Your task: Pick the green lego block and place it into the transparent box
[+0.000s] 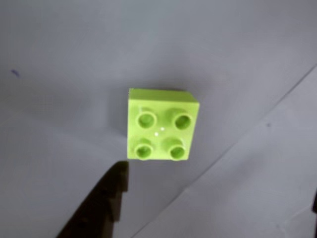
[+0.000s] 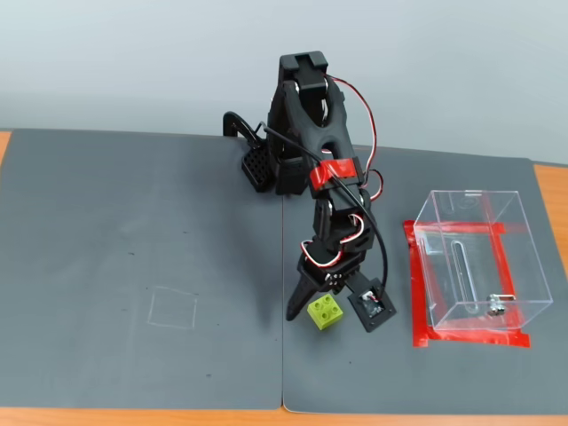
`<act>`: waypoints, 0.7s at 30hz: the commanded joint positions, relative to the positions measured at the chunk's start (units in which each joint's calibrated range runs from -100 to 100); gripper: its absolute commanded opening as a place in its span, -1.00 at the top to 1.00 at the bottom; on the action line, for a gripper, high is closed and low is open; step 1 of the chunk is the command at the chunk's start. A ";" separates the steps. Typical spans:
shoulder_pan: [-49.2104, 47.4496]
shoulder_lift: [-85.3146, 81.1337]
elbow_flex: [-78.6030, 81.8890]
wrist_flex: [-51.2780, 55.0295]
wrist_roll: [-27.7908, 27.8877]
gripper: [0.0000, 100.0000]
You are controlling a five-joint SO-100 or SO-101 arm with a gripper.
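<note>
grey mat [image 2: 133, 266], hand [image 2: 330, 312] spread wide – green lego block [image 2: 326, 311] between, fingertips cropped

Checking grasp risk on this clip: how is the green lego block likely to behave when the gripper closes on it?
The green lego block looks like rigid moulded plastic, so it probably won't deform. Its glossy sides may slip slightly between the fingers. It sits flat and squat on the grey mat between the gripper's open jaws, so it should slide rather than roll or tip.
</note>
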State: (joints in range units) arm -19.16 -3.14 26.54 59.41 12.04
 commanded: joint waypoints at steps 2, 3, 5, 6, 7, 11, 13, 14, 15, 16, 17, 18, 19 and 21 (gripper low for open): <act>-1.17 1.32 -2.79 -0.56 -0.03 0.18; -1.17 1.83 -2.79 -0.56 -0.03 0.18; -1.17 2.51 -2.79 -0.56 -0.03 0.18; -1.17 2.85 -2.79 -0.56 0.02 0.18; -1.09 3.02 -2.79 -0.56 0.07 0.18; -0.87 3.27 -2.88 -0.56 0.13 0.18; -0.87 3.53 -2.88 -0.56 0.13 0.18; -0.80 3.86 -2.88 -0.56 0.13 0.18; -0.72 4.29 -2.88 -0.64 0.07 0.18; -0.72 4.63 -2.88 -0.90 0.02 0.18; -0.72 5.05 -2.88 -1.51 -0.03 0.18; -0.72 5.48 -2.88 -2.03 -0.03 0.18; -0.80 5.73 -2.88 -2.47 -0.08 0.18; -0.87 6.24 -2.88 -3.77 -0.08 0.18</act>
State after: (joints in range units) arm -20.12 3.40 26.18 57.07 12.04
